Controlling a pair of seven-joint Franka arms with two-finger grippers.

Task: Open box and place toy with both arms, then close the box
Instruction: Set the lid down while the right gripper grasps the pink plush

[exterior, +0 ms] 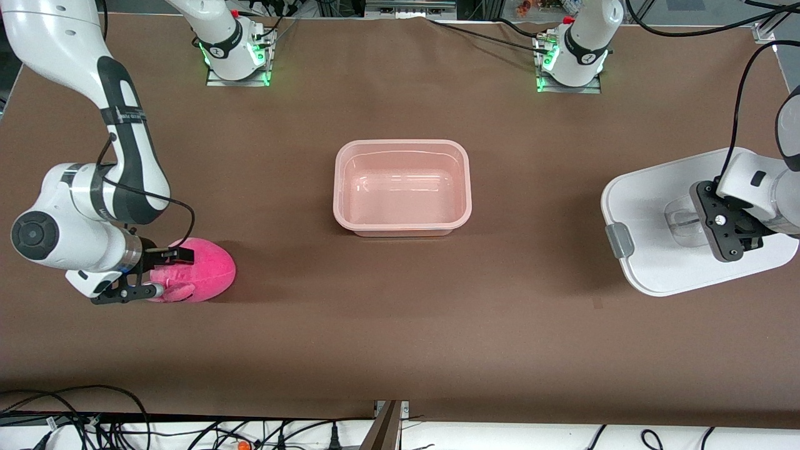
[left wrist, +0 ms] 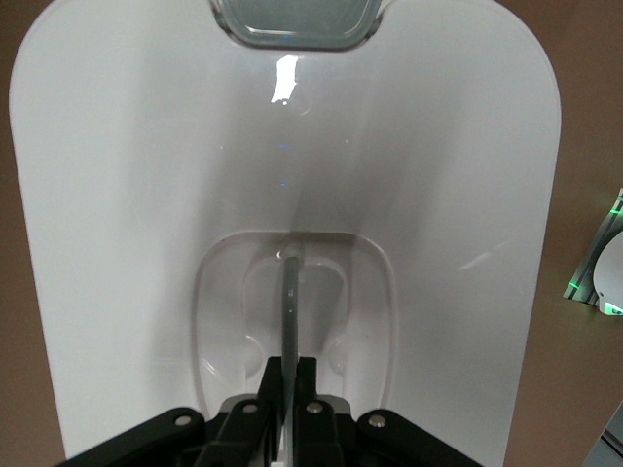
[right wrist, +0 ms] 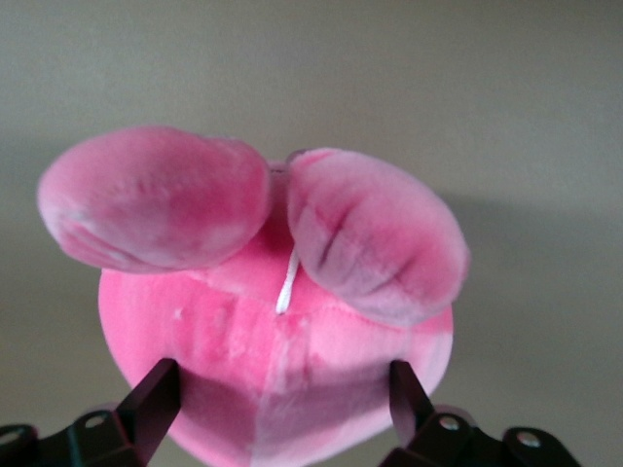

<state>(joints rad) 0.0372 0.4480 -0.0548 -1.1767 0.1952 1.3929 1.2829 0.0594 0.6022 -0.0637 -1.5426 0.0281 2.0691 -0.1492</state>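
I see the open pink tub mid-table. My right gripper straddles the plush toy, fingers spread, near the right arm's table edge. My left gripper pinches the white lid by its handle; no readable writing.

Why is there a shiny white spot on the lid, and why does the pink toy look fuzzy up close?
Left wrist view: the spot is glare from a lamp above bouncing off the glossy lid. Right wrist view: the toy sits very close to the camera, so it looks soft and blurry. Front view: the toy and the box cast dark shadows on the brown table.

White arms, black joint bands, black cables.
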